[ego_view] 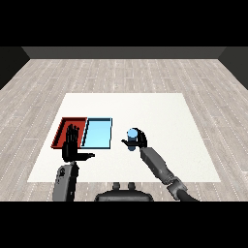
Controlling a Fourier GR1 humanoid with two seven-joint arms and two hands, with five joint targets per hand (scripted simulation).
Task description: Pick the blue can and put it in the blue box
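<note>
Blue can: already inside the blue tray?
No. The blue can is in the right hand, right of the blue tray.

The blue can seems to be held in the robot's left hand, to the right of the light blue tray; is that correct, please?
Not quite: the head view shows the right hand curled round the blue can, not the left. The left hand is open over the red tray. The can is indeed to the right of the light blue tray.
</note>
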